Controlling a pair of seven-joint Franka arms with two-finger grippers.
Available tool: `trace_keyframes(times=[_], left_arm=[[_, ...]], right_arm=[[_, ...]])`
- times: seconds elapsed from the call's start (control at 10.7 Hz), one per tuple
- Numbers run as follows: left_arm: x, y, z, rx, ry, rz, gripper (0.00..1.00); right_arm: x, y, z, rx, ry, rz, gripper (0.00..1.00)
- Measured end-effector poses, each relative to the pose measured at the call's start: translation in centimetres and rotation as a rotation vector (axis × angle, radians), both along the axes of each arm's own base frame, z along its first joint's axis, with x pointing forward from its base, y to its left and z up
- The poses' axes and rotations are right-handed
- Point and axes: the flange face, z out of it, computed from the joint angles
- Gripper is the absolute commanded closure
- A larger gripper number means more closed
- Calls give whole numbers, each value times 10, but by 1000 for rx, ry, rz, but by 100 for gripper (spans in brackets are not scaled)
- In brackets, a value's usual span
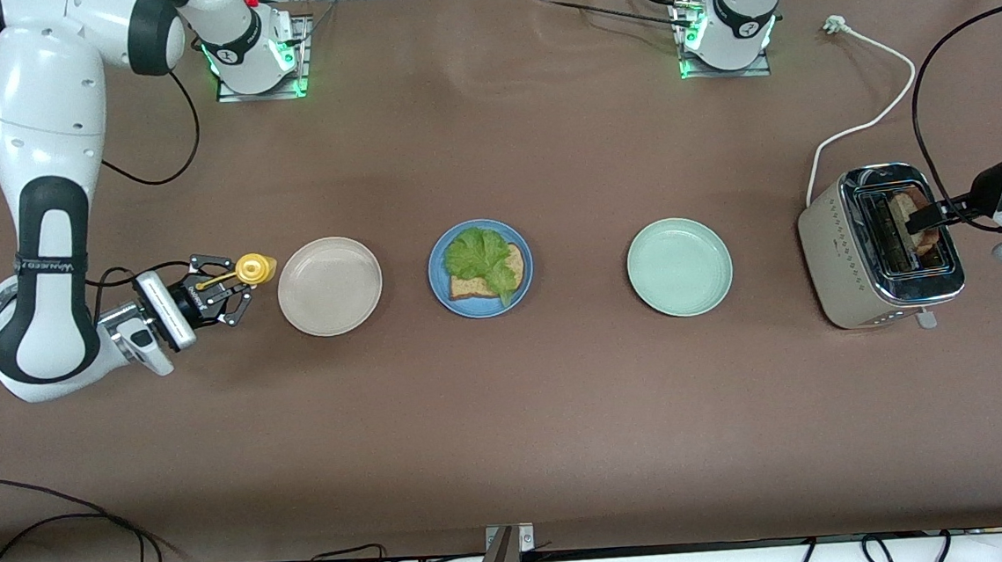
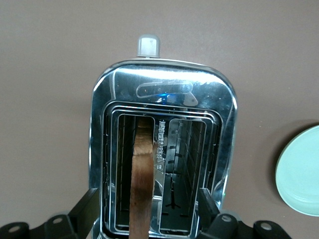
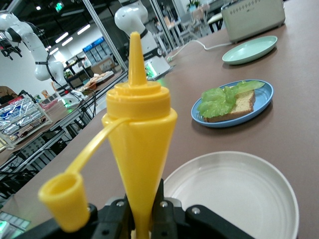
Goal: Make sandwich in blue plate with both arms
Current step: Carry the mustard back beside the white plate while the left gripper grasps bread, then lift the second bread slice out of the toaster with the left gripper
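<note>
The blue plate [image 1: 442, 296] sits mid-table with one brown-crusted toast slice [image 1: 469, 286] and a ruffled green lettuce leaf [image 1: 481, 252] on it; it also shows in the right wrist view [image 3: 261, 105]. A second toast slice [image 1: 905, 203] stands in a slot of the silver toaster [image 1: 853, 265]. My left gripper [image 1: 928, 227] is open over the toaster, one finger on each side of that slice [image 2: 142, 169]. My right gripper [image 1: 233, 293] is shut on a yellow squeeze bottle [image 1: 254, 268] with its cap hanging open, beside the beige-white plate.
A beige-white plate [image 1: 329, 286] lies toward the right arm's end, a pale green plate [image 1: 679, 267] between the blue plate and the toaster. The toaster's white cord [image 1: 873, 118] trails toward the left arm's base. Black cables lie along the table's front edge.
</note>
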Motion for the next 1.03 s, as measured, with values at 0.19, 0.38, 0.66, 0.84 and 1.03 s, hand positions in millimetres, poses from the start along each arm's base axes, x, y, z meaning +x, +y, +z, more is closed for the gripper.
trace_keyframes(times=[0.19, 0.38, 0.66, 0.84, 1.03], left_arm=[[2, 6, -13, 16, 15, -2, 51], [2, 10, -25, 43, 41, -14, 82], [3, 11, -27, 50, 45, -20, 100], [4, 10, -24, 51, 40, -23, 100], [6, 10, -19, 53, 29, -25, 100]], right_arm=[[-7, -24, -22, 67, -47, -1, 85], [-11, -36, -31, 105, -98, 12, 85], [-13, -48, -33, 153, -183, 48, 85], [-18, -61, -44, 164, -196, 40, 85], [-24, -75, -61, 164, -186, 21, 85]])
